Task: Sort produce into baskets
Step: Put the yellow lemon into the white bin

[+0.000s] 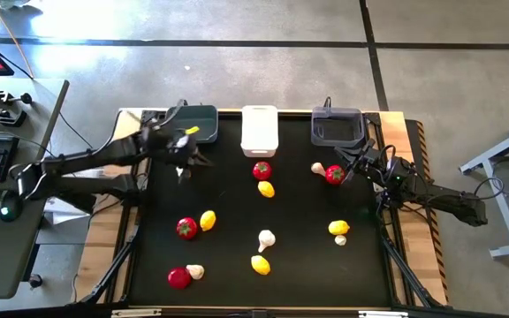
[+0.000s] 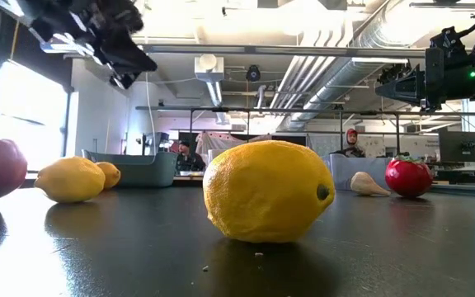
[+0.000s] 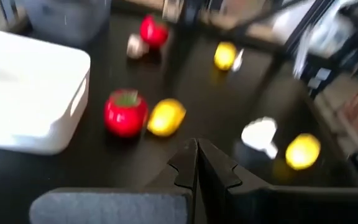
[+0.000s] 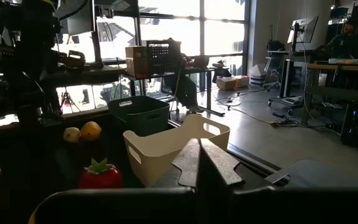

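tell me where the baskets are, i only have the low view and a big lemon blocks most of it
Observer: Three sit in a row along the far edge: dark left basket, white basket in the middle, dark right basket.
Operator: anything in them
Observer: The white and right ones look empty from above. The left arm hides part of the left one.
Operator: where are the grippers
Observer: The left gripper hangs by the left basket, shut and empty. The right gripper is shut too, beside a tomato in front of the right basket.
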Controlling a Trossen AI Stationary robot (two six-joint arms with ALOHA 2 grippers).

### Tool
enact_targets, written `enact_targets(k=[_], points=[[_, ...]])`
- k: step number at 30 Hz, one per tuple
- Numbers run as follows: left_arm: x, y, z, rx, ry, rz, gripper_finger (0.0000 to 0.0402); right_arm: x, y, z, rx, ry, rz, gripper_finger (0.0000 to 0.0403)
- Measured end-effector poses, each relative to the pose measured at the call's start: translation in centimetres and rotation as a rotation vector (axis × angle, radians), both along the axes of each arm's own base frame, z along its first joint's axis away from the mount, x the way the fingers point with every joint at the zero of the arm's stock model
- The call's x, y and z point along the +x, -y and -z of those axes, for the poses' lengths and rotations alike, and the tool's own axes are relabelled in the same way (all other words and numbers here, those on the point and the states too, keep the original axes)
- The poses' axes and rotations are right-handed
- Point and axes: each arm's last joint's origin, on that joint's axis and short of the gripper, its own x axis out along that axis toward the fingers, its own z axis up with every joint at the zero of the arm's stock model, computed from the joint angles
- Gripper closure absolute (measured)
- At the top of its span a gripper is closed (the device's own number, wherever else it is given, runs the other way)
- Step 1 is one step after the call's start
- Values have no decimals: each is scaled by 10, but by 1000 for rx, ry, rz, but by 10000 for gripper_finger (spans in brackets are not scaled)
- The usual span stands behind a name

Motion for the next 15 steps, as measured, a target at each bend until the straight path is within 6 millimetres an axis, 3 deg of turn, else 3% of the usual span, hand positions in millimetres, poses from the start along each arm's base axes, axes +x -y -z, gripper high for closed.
enact_targets(k=[8,15], points=[[24,-20,-7,42,-410,104,401,0,0,0,0,0,0,402],[22,-32,3,102,-546,194,401,0,0,0,0,0,0,402]])
